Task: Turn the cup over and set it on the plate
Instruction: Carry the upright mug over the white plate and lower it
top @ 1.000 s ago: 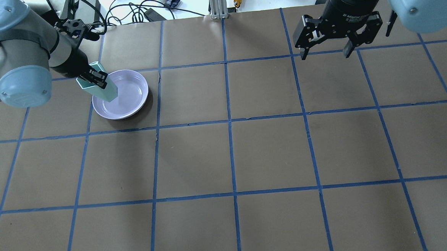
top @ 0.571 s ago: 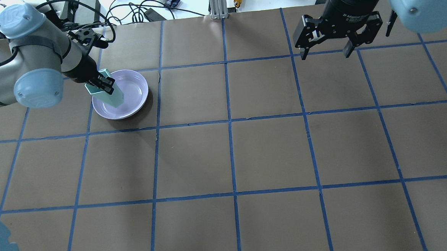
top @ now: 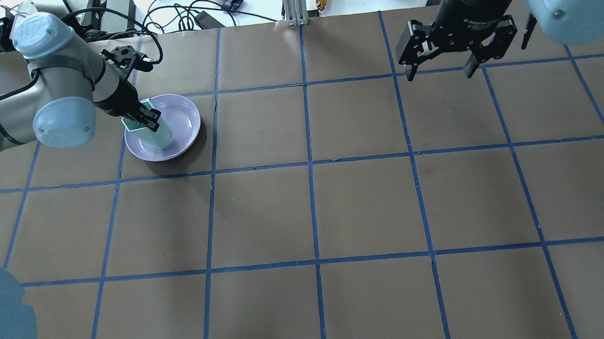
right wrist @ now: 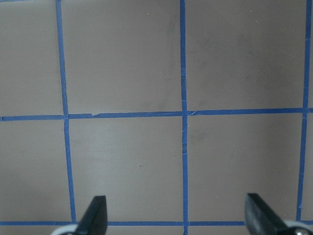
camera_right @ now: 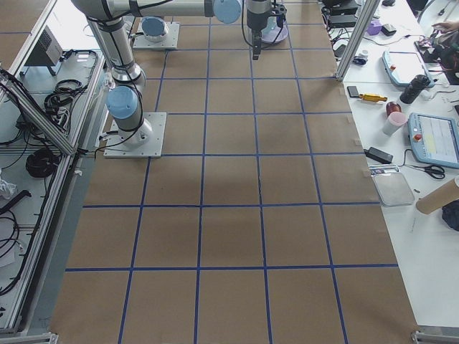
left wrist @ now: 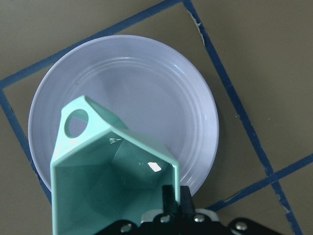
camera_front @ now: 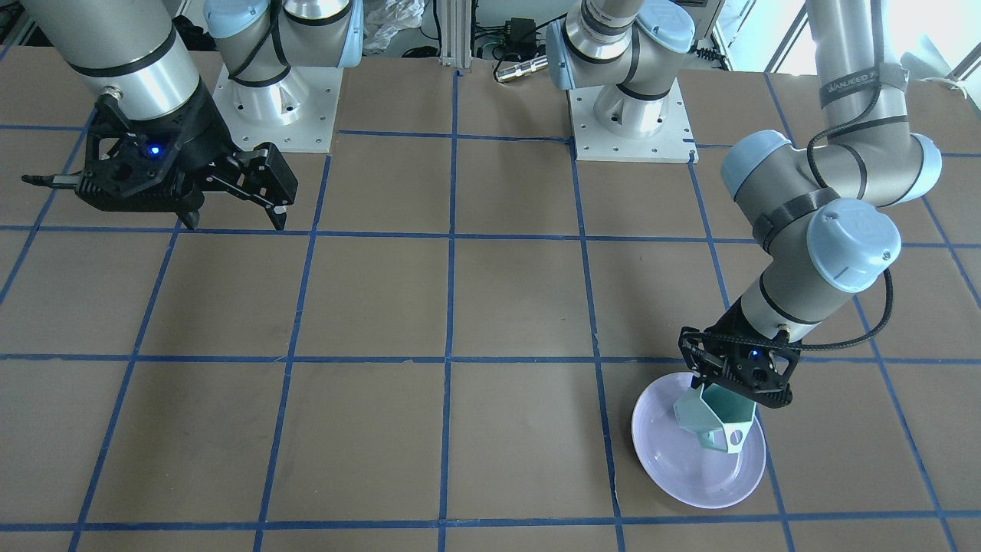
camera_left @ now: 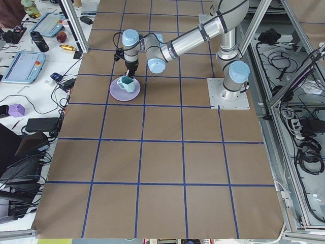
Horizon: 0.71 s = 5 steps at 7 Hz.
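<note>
Brown gridded table [top: 314, 210]: we see the left tool [top: 149, 123] pinching the cup [top: 159, 137] by its rim wall, mouth up and tilted, over the plate [top: 185, 119]; the right tool [top: 440, 72] hangs spread wide, well apart.

Robotics lab, test-cell setup. Two grey-and-blue industrial arms [camera_front: 835, 192] are bolted through metal base plates [camera_front: 230, 130] onto a tabletop [top: 366, 207]. It's papered brown and marked off with a blue tape grid [top: 309, 164]. Each arm has a black two-finger unit: left gripper [top: 152, 125], right gripper [top: 439, 73]. Aluminium extrusion posts [camera_right: 356, 32] stand at the tabletop edge. The side bench holds teach pendants [camera_right: 434, 140], scissors [camera_right: 430, 170], a metal tray [camera_right: 391, 185] and a cardboard tube [camera_right: 437, 195]. Power bricks and loose black cables [top: 167, 11] lie past the tabletop's far edge. More cable bundles [camera_left: 304, 66] lie in the framed bay behind the bases.
</note>
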Available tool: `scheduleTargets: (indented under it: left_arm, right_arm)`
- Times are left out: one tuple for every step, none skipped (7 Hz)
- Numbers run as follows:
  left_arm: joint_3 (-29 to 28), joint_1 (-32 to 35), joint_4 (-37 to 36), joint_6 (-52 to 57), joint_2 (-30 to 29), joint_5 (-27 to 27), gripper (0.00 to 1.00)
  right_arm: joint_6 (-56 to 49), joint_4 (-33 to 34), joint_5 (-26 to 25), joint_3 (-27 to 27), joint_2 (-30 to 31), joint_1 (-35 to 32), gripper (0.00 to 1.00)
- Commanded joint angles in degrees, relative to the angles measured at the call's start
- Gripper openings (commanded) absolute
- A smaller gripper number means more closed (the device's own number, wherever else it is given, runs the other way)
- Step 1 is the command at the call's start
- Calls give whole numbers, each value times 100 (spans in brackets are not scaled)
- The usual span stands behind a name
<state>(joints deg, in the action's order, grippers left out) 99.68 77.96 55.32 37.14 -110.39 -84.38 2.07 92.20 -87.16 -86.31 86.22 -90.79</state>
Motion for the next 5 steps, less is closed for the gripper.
scheduleTargets:
  left_arm:
    - [8,0,-30,-23,-105,0,0]
    - [17,0,-48,-32,-149,0,0]
    - [17,0,-56,-40,-167,0,73]
    - [8,18,-65,-49,-167,0,100]
    - [-18,44,-22,-215,-28,-17,100]
  right_arm:
    - [-5,0,-2,0,0,0,100]
    - [4,0,6,0,0,0,100]
    - [4,0,-2,0,0,0,100]
    - [4,-9,-2,0,0,0,100]
    - [-5,0,-2,0,0,0,100]
